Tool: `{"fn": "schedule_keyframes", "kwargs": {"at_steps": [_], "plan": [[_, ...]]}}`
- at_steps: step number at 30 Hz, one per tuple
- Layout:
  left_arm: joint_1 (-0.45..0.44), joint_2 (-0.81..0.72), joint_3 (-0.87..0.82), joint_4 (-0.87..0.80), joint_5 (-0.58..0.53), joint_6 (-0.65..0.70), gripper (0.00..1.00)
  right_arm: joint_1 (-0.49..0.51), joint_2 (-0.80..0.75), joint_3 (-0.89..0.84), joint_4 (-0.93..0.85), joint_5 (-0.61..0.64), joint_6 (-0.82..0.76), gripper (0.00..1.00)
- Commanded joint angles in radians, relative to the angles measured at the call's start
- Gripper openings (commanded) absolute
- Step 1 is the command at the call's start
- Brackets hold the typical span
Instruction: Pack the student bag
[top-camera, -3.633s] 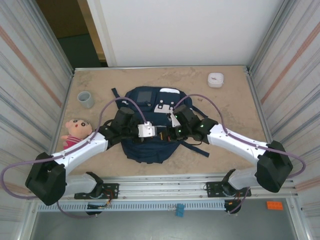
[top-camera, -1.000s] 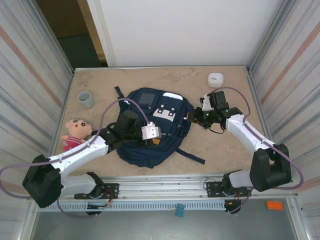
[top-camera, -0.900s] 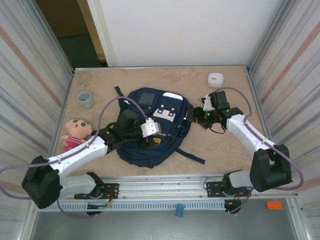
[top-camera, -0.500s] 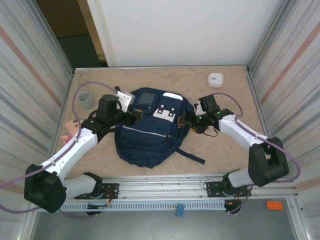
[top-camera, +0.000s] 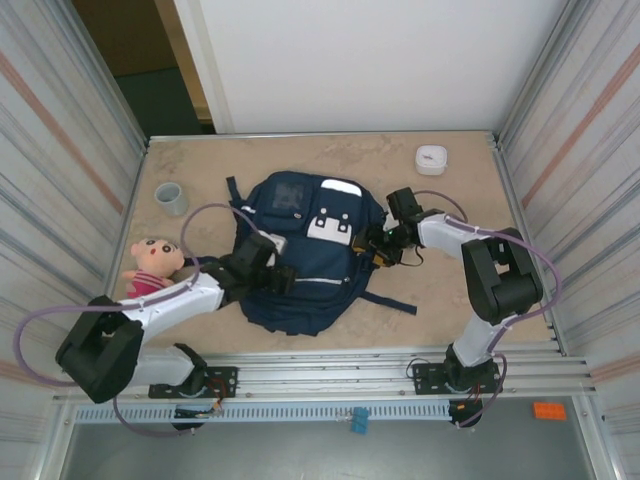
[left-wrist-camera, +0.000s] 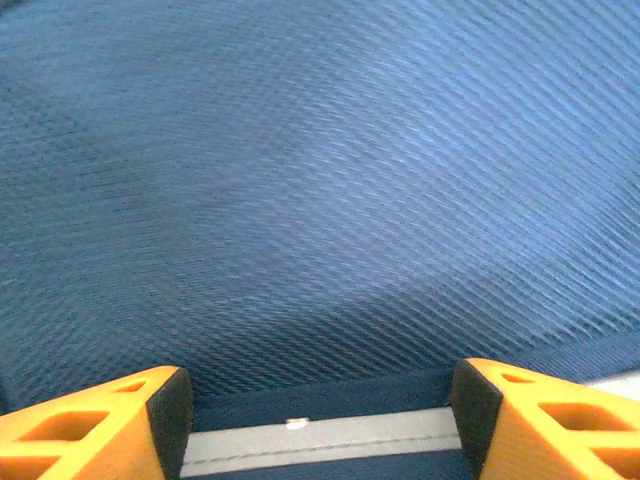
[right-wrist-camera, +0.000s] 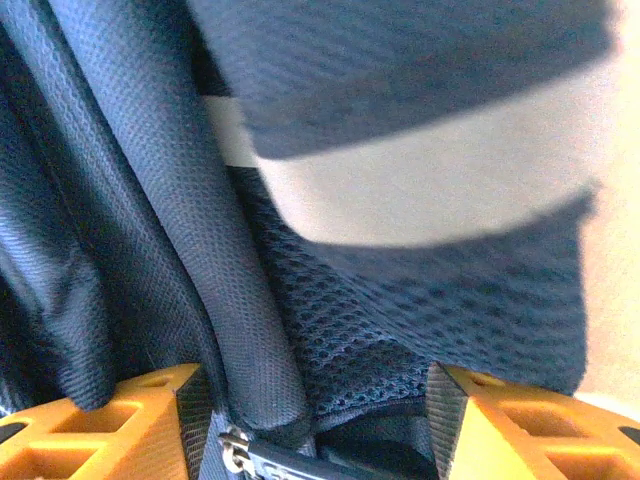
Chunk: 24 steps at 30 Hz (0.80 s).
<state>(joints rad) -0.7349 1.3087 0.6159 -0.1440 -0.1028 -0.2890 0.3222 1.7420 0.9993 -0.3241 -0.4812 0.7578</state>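
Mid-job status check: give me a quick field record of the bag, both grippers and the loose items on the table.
student bag: navy, lying mid-table, front pocket up
left gripper: jaws open, close against the bag's blue fabric by its pale stripe
right gripper: jaws open at the bag's right edge, a fabric fold between the fingers
doll: on table, left of bag
cup: far left, apart from bag
white container: far right, apart from bag

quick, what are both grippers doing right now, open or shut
left gripper: open, jaws wide over the student bag, holding nothing
right gripper: open, folds of bag fabric between its jaws, not clamped
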Motion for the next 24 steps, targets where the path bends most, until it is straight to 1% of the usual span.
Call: {"fn": "schedule_keyframes", "kwargs": {"at_steps": [1, 5, 8, 11, 14, 15, 16, 17, 19, 20, 22, 24], "plan": [[-0.072, 0.101, 0.062, -0.051, -0.062, -0.048, 0.71, -0.056, 0.044, 0.039, 0.03, 0.027, -0.029, 0.59], [-0.085, 0.197, 0.179, -0.052, -0.06, 0.001, 0.72, -0.116, 0.036, 0.052, 0.011, 0.017, -0.062, 0.59], [-0.096, 0.196, 0.242, -0.051, -0.077, 0.01, 0.74, -0.161, -0.008, 0.042, 0.002, 0.001, -0.087, 0.6], [-0.097, 0.107, 0.27, -0.051, -0.118, 0.021, 0.79, -0.205, -0.119, 0.022, -0.022, 0.01, -0.128, 0.62], [-0.093, -0.046, 0.27, -0.054, -0.232, 0.089, 0.84, -0.261, -0.271, 0.027, -0.08, 0.048, -0.192, 0.66], [-0.084, -0.104, 0.264, -0.049, -0.273, 0.123, 0.87, -0.285, -0.332, 0.03, -0.1, 0.071, -0.217, 0.72], [-0.07, -0.152, 0.254, -0.043, -0.297, 0.151, 0.9, -0.305, -0.383, 0.033, -0.11, 0.098, -0.243, 0.82], [-0.039, -0.206, 0.237, -0.033, -0.312, 0.176, 0.99, -0.331, -0.437, 0.033, -0.114, 0.122, -0.271, 1.0], [0.044, -0.302, 0.184, -0.006, -0.328, 0.211, 0.99, -0.377, -0.537, 0.02, -0.1, 0.188, -0.316, 0.99], [0.096, -0.346, 0.139, 0.036, -0.327, 0.232, 0.99, -0.398, -0.589, 0.003, -0.071, 0.224, -0.344, 0.99], [0.195, -0.419, 0.037, 0.136, -0.311, 0.281, 0.99, -0.42, -0.677, -0.076, 0.04, 0.257, -0.459, 0.99], [0.273, -0.47, -0.081, 0.266, -0.299, 0.345, 0.99, -0.423, -0.745, -0.182, 0.174, 0.288, -0.567, 0.99]]}}
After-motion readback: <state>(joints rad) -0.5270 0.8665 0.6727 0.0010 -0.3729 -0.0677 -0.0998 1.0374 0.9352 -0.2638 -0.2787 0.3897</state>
